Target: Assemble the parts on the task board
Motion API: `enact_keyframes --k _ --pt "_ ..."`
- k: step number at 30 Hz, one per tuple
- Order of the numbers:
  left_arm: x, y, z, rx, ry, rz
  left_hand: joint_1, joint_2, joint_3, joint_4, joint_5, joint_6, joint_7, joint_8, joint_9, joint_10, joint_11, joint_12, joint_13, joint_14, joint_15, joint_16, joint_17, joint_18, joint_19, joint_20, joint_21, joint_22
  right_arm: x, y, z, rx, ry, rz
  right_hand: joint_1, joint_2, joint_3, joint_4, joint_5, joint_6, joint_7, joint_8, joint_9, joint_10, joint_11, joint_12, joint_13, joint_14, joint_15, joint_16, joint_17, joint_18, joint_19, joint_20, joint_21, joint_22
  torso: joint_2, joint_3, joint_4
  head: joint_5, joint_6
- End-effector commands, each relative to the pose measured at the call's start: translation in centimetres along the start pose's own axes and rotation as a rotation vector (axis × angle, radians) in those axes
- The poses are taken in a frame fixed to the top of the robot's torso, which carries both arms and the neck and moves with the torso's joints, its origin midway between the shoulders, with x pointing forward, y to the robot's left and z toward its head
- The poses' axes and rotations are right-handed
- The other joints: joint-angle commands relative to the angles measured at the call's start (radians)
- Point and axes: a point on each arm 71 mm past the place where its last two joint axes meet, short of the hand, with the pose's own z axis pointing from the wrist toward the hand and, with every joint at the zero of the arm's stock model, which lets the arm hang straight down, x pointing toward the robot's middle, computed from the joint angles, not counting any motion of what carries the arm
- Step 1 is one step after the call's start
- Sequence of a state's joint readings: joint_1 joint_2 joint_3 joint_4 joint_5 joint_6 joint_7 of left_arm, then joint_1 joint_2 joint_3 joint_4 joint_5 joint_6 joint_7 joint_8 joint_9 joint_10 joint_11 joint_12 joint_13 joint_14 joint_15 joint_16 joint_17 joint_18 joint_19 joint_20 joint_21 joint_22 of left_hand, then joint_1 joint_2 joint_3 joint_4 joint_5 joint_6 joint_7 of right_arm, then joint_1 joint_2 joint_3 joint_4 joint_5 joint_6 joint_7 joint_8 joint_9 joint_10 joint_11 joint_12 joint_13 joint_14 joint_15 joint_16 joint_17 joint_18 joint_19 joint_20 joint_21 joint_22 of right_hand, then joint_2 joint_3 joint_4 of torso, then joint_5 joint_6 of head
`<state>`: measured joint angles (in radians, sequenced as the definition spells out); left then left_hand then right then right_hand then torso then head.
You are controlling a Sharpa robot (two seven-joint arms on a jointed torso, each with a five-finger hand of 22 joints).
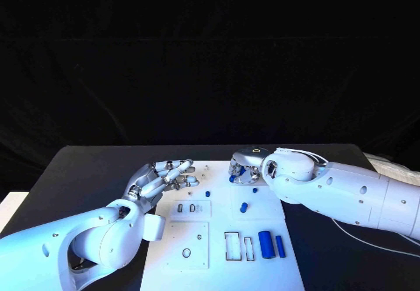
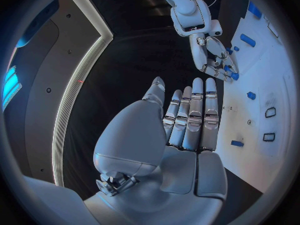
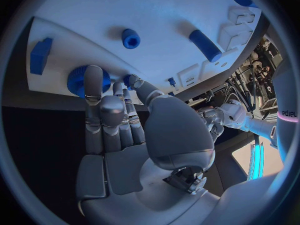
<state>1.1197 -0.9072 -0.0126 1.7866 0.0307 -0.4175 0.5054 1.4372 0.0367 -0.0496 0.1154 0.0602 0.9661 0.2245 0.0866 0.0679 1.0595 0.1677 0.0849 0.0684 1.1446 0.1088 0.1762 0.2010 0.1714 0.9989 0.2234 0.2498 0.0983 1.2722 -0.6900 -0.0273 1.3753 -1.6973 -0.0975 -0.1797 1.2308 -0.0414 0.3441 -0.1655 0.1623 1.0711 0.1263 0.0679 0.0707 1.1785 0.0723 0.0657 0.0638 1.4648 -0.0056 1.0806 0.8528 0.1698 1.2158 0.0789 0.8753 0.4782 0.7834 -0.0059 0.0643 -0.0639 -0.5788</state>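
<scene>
The white task board (image 1: 219,242) lies flat in the middle of the black table (image 1: 79,163). Small blue parts sit on it. Two long blue parts (image 1: 265,244) lie side by side near the right edge of the board, next to some thin slots. One short blue part (image 1: 244,207) lies near the middle, and a tiny blue part (image 1: 208,193) stands a bit farther up.

The left hand (image 1: 166,176) is at the far left corner of the board. Its fingers (image 2: 194,115) are straight and close together, and it holds nothing.

The right hand (image 1: 243,168) is at the far edge of the board, on the right side. Its fingers (image 3: 94,100) reach down to a round blue part with ridges (image 3: 80,80) and touch it. I cannot tell if the hand really grips this part or just rests on it. A small blue ring part (image 3: 131,38) and a blue block (image 3: 40,55) lie on the board near that hand
</scene>
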Motion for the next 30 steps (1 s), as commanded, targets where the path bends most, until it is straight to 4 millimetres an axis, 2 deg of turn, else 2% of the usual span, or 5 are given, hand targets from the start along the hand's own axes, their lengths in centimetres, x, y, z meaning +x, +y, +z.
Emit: enact_keyframes --k 1,11,19,26,30 --pt "0.3 -0.2 0.0 0.006 0.020 -0.003 0.012 0.002 0.001 -0.008 0.004 -0.005 0.000 -0.004 -0.001 -0.010 0.000 -0.004 -0.001 0.004 0.003 -0.004 0.002 0.012 0.008 -0.003 -0.006 -0.001 0.4 0.1 0.1 -0.002 0.049 -0.014 0.002 -0.010 0.006 0.007 -0.006 0.013 0.001 0.003 0.002 0.010 -0.001 0.000 0.001 0.023 -0.008 0.014 0.017 0.004 0.005 0.000 0.017 0.021 0.002 -0.0002 0.0012 0.002 -0.006" --pt "0.2 -0.3 0.0 0.004 0.018 -0.001 0.017 0.005 0.003 -0.013 0.004 -0.006 0.001 -0.006 0.000 -0.012 0.000 -0.004 -0.001 0.005 0.003 -0.006 0.004 0.012 0.009 -0.003 -0.007 -0.002 0.3 0.3 0.3 -0.016 0.035 -0.005 0.006 -0.008 0.021 0.021 -0.008 0.028 -0.002 0.004 0.005 0.025 -0.005 -0.001 0.002 0.027 -0.012 0.052 0.064 -0.003 0.015 -0.001 0.061 0.073 0.005 -0.0008 0.0024 0.003 -0.013" --pt "0.1 -0.3 0.1 0.001 0.014 0.001 0.018 0.005 0.004 -0.014 0.004 -0.006 0.001 -0.007 0.000 -0.012 0.000 -0.005 -0.001 0.006 0.003 -0.007 0.005 0.012 0.009 -0.003 -0.007 -0.002 -0.8 0.8 0.1 -0.048 -0.109 0.043 0.041 0.026 0.085 0.033 -0.029 0.080 -0.008 0.018 0.018 0.078 -0.017 0.004 0.005 0.040 -0.023 0.136 0.166 -0.019 0.049 -0.006 0.161 0.197 0.006 -0.0005 0.0030 0.003 -0.011" --pt "0.0 -0.2 0.0 -0.001 0.011 0.002 0.021 0.007 0.005 -0.017 0.004 -0.008 0.001 -0.008 0.000 -0.014 0.001 -0.005 -0.002 0.006 0.003 -0.008 0.007 0.012 0.010 -0.003 -0.008 -0.003 -1.4 1.0 0.1 -0.029 -0.185 0.074 0.023 0.015 0.105 0.061 -0.072 0.090 -0.009 0.013 0.025 0.089 -0.018 -0.003 0.003 0.036 -0.022 0.153 0.182 -0.021 0.043 -0.006 0.190 0.225 0.008 -0.0013 0.0052 0.006 0.005" --pt "0.0 -0.2 0.0 -0.003 0.010 0.002 0.021 0.007 0.005 -0.018 0.004 -0.008 0.002 -0.009 0.000 -0.015 0.001 -0.005 -0.002 0.006 0.003 -0.008 0.007 0.012 0.010 -0.003 -0.008 -0.003 -1.6 1.2 0.5 -0.015 -0.206 0.081 0.019 0.012 0.107 0.068 -0.080 0.090 -0.009 0.011 0.026 0.088 -0.017 -0.003 0.003 0.035 -0.022 0.155 0.183 -0.022 0.041 -0.005 0.194 0.229 0.009 -0.0011 0.0067 0.008 0.004"
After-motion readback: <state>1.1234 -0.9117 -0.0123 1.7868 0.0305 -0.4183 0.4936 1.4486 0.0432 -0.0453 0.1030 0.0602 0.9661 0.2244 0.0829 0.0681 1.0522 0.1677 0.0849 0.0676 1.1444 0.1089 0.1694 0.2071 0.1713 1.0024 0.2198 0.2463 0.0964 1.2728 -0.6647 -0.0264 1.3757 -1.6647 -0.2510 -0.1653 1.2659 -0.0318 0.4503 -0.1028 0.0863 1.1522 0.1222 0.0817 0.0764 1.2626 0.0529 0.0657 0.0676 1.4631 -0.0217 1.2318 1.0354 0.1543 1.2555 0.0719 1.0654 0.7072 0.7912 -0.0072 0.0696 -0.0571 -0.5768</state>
